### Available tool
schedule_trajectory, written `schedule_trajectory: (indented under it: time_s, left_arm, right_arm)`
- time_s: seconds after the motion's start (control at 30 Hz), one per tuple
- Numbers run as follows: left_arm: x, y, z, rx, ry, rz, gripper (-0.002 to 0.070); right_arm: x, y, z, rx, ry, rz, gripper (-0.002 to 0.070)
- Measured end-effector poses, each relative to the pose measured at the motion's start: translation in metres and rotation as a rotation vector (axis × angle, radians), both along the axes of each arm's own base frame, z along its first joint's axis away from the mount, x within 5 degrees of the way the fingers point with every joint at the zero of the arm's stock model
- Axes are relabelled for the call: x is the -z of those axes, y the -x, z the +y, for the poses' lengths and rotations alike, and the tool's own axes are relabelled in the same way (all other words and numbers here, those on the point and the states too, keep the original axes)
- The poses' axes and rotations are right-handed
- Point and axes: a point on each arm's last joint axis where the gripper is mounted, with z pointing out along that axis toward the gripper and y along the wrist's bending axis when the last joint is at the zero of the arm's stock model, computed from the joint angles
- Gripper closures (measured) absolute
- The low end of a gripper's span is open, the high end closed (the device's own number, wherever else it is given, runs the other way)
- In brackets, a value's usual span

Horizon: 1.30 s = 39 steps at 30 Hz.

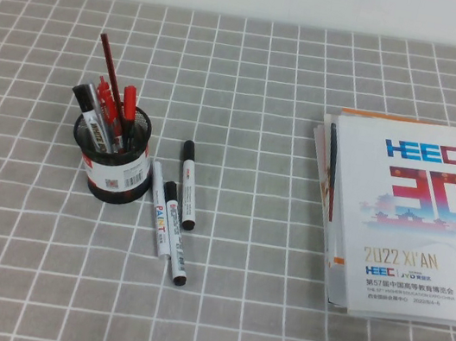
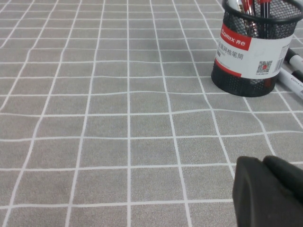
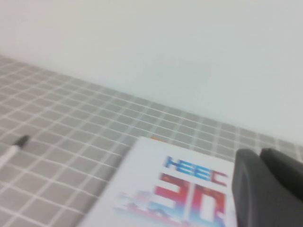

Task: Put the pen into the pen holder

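- The pen (image 1: 188,186) lies flat on the grey checked tablecloth (image 1: 273,318), just to the right of the pen holder (image 1: 110,153) and not touching it. Its black cap points toward the far wall and its black tail tip points toward the robot.
- Two more markers lie beside it on the holder side. One is a white marker with colourful lettering (image 1: 161,212), closest to the holder. The other is a black-capped marker (image 1: 175,236), which sits between them and reaches nearer the robot (all three lie roughly parallel).
- The pen holder stands upright, with its white label and red band facing the robot. It already holds several red pens (image 1: 109,85) and a black-capped marker (image 1: 89,112), all leaning to the left.
- A stack of booklets (image 1: 412,219) lies well apart on the right side of the table.
- The left gripper (image 2: 270,194) hangs low over bare cloth, with the holder (image 2: 253,52) some way ahead of it. Only a dark part of it shows, but its jaws are pressed together.
- The right gripper (image 3: 267,189) is short of the booklets, on my side of them, facing the white wall (image 3: 165,47). Its jaws are pressed together too (the view is blurred).
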Motion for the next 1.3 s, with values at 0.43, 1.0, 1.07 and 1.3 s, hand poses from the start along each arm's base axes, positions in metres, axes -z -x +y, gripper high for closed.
schedule_trajectory:
  time_s: [0.43, 1.0, 1.07, 1.3]
  left_arm:
    - [0.0, 0.0, 0.0, 0.0, 0.0, 0.0, 0.0678]
    - [0.0, 0.0, 0.0, 0.0, 0.0, 0.0, 0.0678]
    - [0.0, 0.0, 0.0, 0.0, 0.0, 0.0, 0.0678]
    - [0.0, 0.0, 0.0, 0.0, 0.0, 0.0, 0.0678]
  right_arm:
    - [0.07, 0.031, -0.025, 0.201, -0.203, 0.041, 0.0688]
    - [0.112, 0.046, -0.031, 0.338, -0.236, 0.341, 0.0688]
    - [0.112, 0.046, -0.031, 0.337, -0.237, 0.341, 0.0688]
    - [0.112, 0.046, -0.031, 0.338, -0.239, 0.341, 0.0688]
